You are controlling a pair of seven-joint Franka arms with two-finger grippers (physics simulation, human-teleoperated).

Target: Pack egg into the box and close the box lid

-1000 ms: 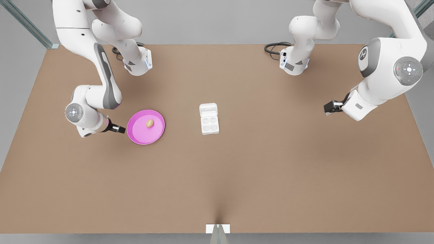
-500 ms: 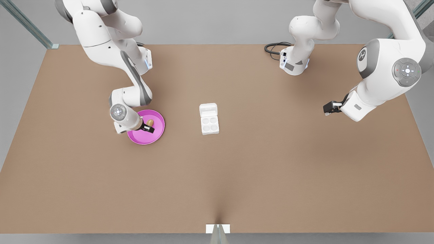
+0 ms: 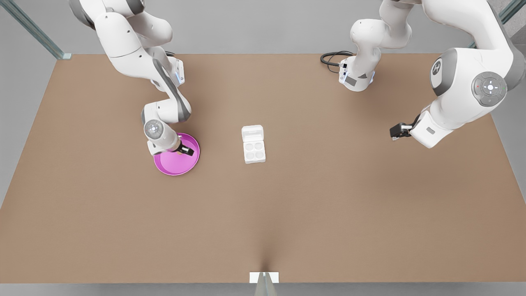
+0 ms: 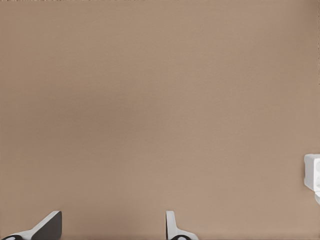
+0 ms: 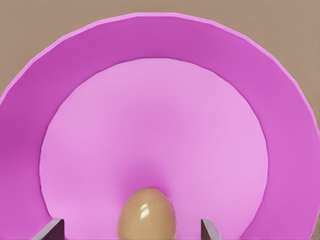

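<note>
Egg [image 5: 146, 214] lies on the pink plate [image 3: 174, 165], toward the plate's far side as the front view has it. Right end effector [image 3: 185, 149] is down over the plate, fingers spread with the egg in the gap between them; in the right wrist view neither fingertip [image 5: 50, 229] touches the shell. Box [image 3: 254, 150] sits on the brown surface [image 3: 312, 197] near the middle, well apart from the plate, on its right in the front view. Box lid [image 3: 252, 133] lies open and flat behind the four cups. Left end effector [image 3: 399, 130] waits above bare surface at the front view's right, far from the box, fingers spread [image 4: 49, 228], holding nothing.
</note>
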